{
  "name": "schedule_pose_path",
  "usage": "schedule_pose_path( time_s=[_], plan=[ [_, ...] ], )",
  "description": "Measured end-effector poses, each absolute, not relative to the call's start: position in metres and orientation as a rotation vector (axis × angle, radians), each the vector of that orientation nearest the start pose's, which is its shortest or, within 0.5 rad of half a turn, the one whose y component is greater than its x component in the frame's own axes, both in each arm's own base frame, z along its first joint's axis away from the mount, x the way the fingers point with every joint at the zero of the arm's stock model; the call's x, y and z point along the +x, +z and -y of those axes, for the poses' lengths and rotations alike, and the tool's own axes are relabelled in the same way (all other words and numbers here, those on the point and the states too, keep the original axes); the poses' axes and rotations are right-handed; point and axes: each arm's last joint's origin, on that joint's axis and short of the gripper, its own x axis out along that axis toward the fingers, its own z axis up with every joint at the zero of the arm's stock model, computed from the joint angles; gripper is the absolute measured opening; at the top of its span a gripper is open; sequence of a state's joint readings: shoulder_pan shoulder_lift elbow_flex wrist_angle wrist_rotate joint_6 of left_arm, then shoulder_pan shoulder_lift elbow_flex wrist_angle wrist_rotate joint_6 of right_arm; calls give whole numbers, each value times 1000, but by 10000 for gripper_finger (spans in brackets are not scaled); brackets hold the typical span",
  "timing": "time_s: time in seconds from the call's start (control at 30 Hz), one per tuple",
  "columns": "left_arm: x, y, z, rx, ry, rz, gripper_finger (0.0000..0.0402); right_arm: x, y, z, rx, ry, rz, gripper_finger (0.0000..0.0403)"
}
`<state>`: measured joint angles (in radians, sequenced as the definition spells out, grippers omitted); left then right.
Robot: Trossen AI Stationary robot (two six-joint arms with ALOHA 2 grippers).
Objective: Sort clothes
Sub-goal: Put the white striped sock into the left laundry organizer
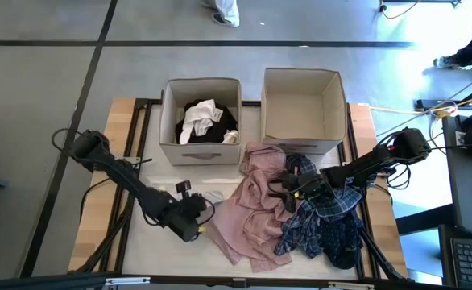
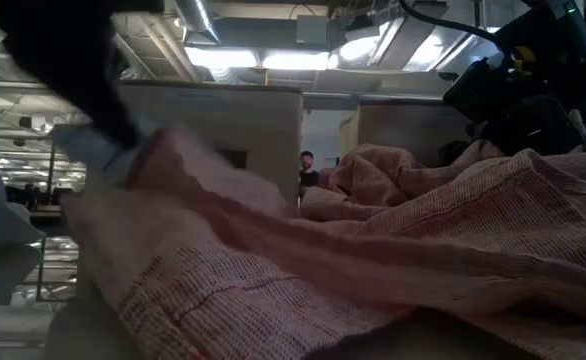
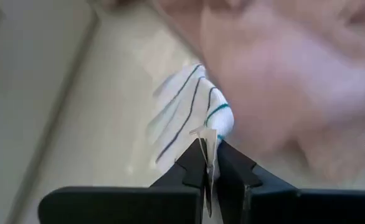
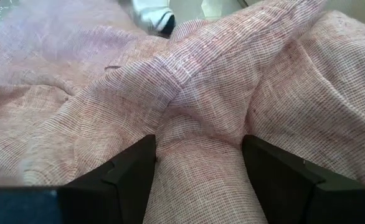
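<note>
No brand, label or writing can be read on anything here.

The left gripper (image 1: 194, 216) is raised at about 8 o'clock over the bench (image 1: 123, 121), its fingers (image 3: 195, 171) pinched nearly together on a thin edge of a white striped sock (image 3: 192, 115). The sock hangs above the bench surface just beside the pale pink garment (image 1: 252, 205), at that garment's 9 o'clock edge.

The right gripper (image 1: 288, 189) is down at the middle of the bench, where the pink garment meets the blue plaid garment (image 1: 320, 213). Its fingers (image 4: 129, 168) stand wide apart, pressed into the pink cloth, with a raised fold of that cloth bunched between them; they have not closed on it.

The pink garment spreads from the centre toward 6 o'clock. The blue plaid garment lies touching it on the 3 o'clock side, and a dark navy garment (image 1: 341, 246) lies at about 5 o'clock, partly under the plaid.

Two beige fabric boxes stand at 12 o'clock. The left box (image 1: 171, 121) holds a black garment (image 1: 220, 125) with a white piece (image 1: 197, 121) on top. The right box (image 1: 333, 109) shows only its bare inside.
</note>
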<state>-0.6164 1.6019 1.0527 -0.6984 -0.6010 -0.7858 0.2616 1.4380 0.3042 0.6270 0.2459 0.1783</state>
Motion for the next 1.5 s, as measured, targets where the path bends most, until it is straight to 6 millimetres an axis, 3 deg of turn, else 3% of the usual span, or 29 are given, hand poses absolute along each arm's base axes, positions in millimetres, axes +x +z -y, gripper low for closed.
schedule_pose_path(
  time_s=[0.37, 0.73, 0.93, 1.23, 1.5],
  plan=[
    [236, 278, 112, 39, 466, -643, 13, 221, 122, -52, 47, -28, -490, 243],
    [226, 328, 66, 166, 710, -390, 16, 221, 122, -52, 48, -28, -490, 243],
    [228, 343, 36, 219, 845, -358, 23, 221, 122, -52, 48, -28, -490, 243],
    [231, 341, -16, 234, 1054, -425, 24, 221, 122, -52, 47, -28, -490, 243],
    [228, 342, -41, 232, 1149, -452, 35, 221, 122, -52, 48, -29, -490, 243]
  ],
)
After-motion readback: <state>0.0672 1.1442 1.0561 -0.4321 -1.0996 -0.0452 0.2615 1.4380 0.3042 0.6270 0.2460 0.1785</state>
